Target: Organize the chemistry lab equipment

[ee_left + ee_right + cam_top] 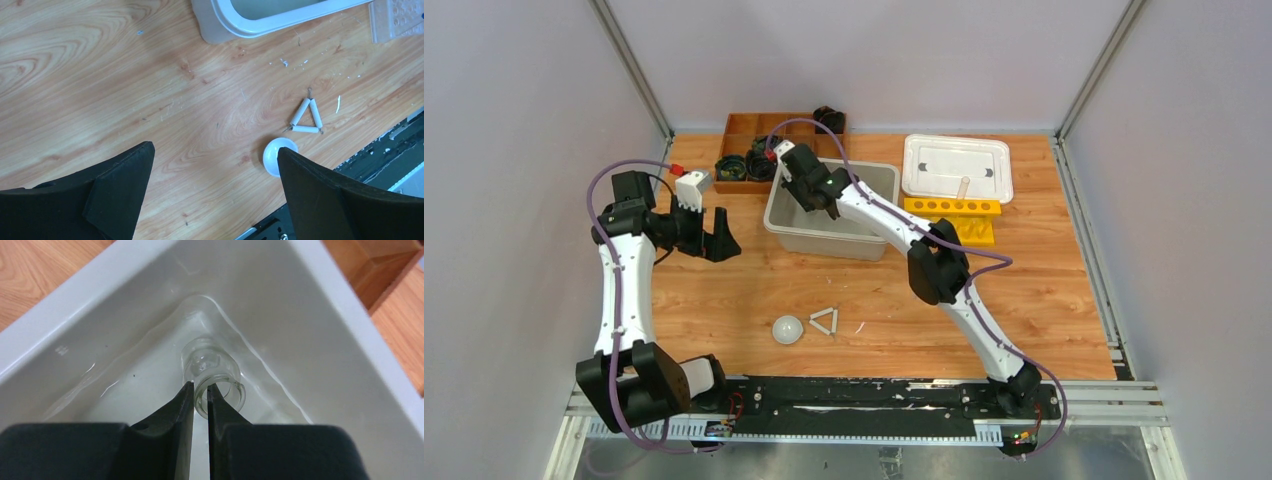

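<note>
Right end effector [200, 388] seemingly pinches a round clear beaker's [210, 362] rim; left end effector [215, 149] gapes wide.

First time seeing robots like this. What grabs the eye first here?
The right gripper reaches into the pale grey plastic tub at the back of the wooden table, pinching the rim of a small clear beaker. Nearer, a white dome and white triangle lie side by side, while the left gripper hangs open.

Glossy clear beaker [212, 377], smooth grey plastic bin [320, 305], wood-grain table [100, 75].
</note>
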Robot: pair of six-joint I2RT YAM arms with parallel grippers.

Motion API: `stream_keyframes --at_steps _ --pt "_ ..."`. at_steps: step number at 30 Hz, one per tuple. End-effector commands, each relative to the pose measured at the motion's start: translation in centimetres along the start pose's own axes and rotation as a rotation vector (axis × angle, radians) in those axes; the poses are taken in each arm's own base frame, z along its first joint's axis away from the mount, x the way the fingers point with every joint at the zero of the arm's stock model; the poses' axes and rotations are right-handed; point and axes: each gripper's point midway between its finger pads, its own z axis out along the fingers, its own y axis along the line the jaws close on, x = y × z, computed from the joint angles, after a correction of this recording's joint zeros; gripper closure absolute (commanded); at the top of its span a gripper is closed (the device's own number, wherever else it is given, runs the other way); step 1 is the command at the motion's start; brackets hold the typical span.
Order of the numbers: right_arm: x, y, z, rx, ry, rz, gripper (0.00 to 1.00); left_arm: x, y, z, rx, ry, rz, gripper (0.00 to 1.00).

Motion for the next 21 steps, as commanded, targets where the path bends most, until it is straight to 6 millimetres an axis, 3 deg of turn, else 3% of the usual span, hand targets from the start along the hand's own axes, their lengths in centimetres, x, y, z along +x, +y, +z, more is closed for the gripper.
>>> stream_keyframes --at_steps 1,4,9,11,16,21 --pt "-1.5 0.1 0.9 -0.032 -0.062 0.020 1.00 -0.7 -0.4 -0.2 0.019 -0.028 0.035 0.00" --pt "-1.5 0.5 1.1 -0.052 -0.068 0.021 0.93 -0.8 -0.6 -0.3 0.024 -0.034 0.032 0.00" --pt "-2.6 0.5 0.9 -0.056 -0.105 0.035 0.64 -0.8 -0.8 -0.3 0.031 -0.040 0.029 0.00" --pt "-3.5 0.1 0.2 -0.045 -0.128 0.045 0.58 -0.8 -1.0 -0.4 0.033 -0.045 0.034 0.00" --pt "-7.4 -0.9 -3.0 -0.035 -0.228 0.069 0.52 -0.7 -1.4 -0.6 0.034 -0.054 0.032 0.00" --pt "-10.7 -1.5 -7.2 -0.056 -0.302 0.108 0.36 -0.9 -1.5 -0.9 0.021 -0.063 0.031 0.00"
